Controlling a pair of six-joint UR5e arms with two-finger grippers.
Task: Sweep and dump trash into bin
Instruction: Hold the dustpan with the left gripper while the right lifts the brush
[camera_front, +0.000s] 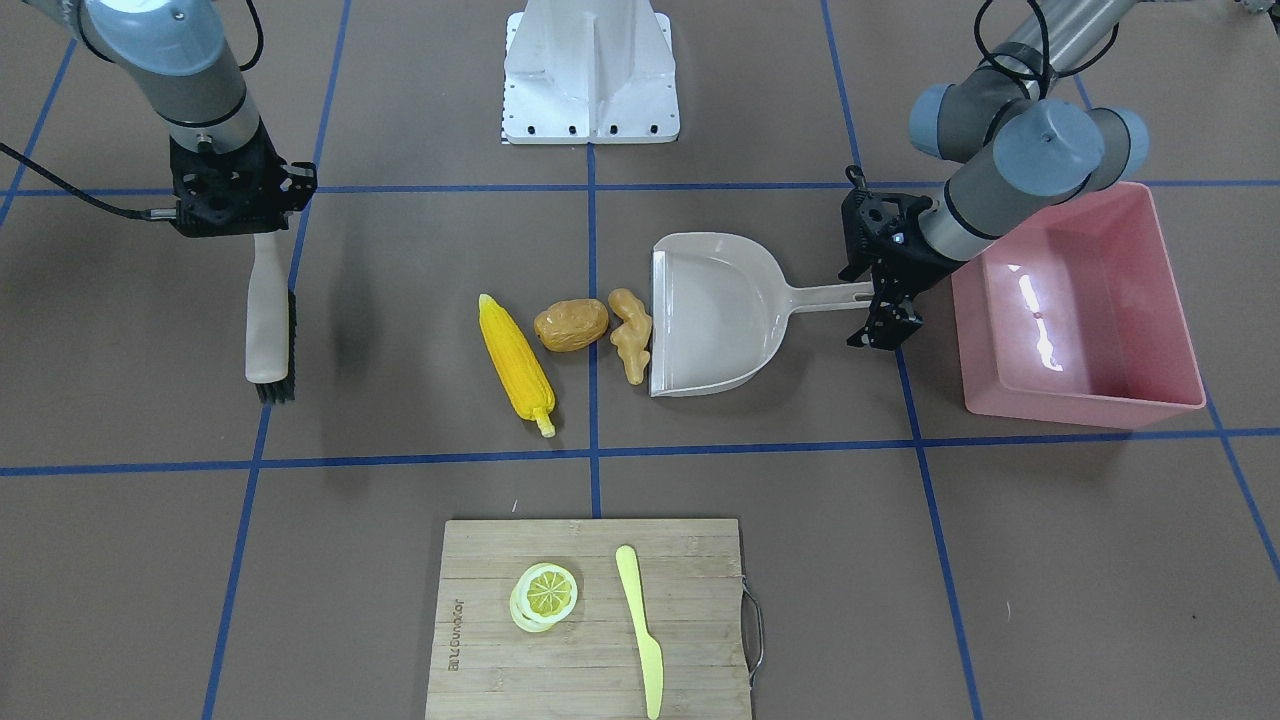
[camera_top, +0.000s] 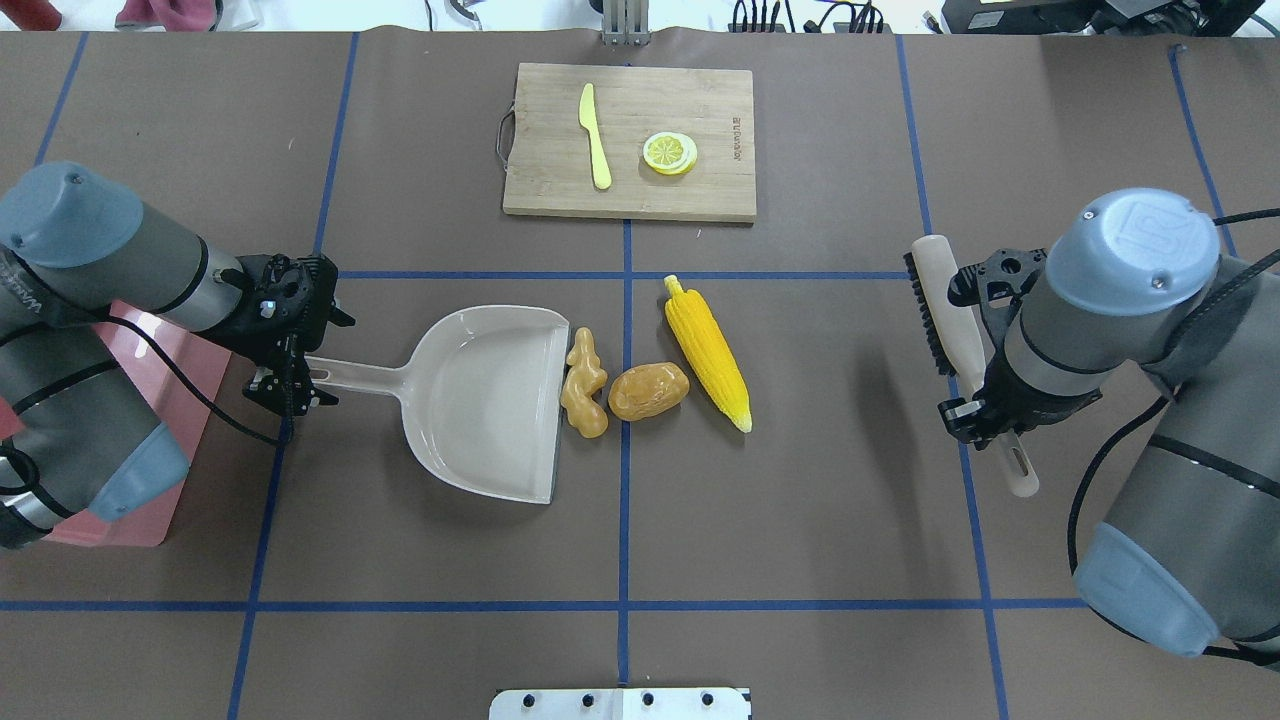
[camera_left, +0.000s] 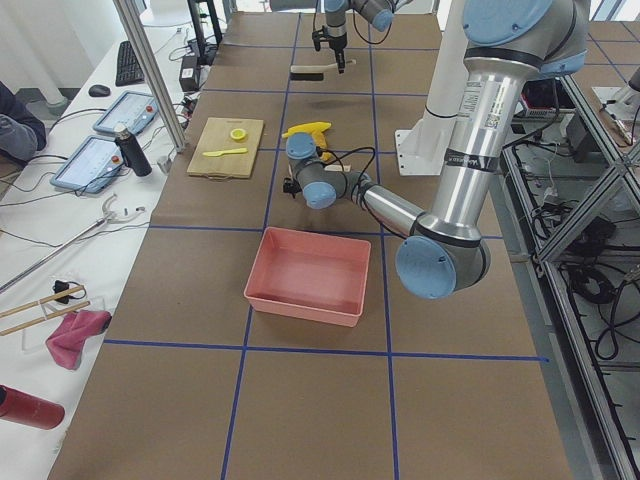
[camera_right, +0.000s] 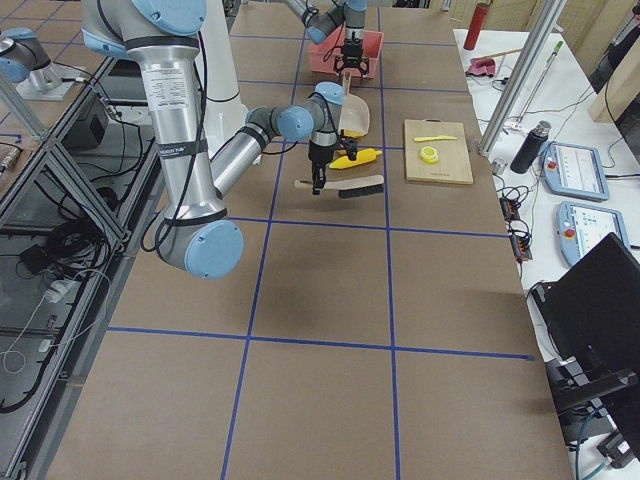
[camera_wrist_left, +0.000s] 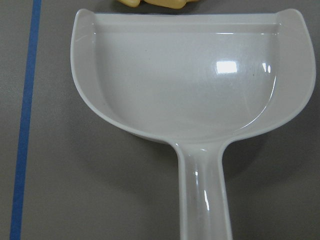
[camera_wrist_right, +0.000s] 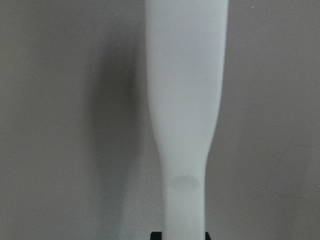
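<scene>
Has the left claw open above the thin handle end of the dustpan (camera_top: 480, 400), with the pan flat on the table (camera_top: 800, 520) and its open edge turned away from that claw. Holds the pale handle of the brush (camera_top: 940, 315) tight in the right claw (camera_top: 985, 428), with the black bristles turned toward the left claw and the brush up off the table, its shadow off to one side. Between the two claws, three bits of trash in a row. First out from the left claw, past the pan, the ginger root (camera_top: 585, 395), right up against the pan's open edge. Next to it, touching or nearly so, the potato (camera_top: 648, 390). Then the corn cob (camera_top: 708, 352), just beside the potato, nearest of the three to the right claw but still well apart from the brush. Just behind the left claw, on the side away from the trash, the pink bin (camera_front: 1085, 405), partly under the left arm. Far out in front of both claws, a cutting board (camera_top: 630, 190) with a lemon slice (camera_top: 669, 153) and a yellow knife (camera_top: 595, 135) on top.
</scene>
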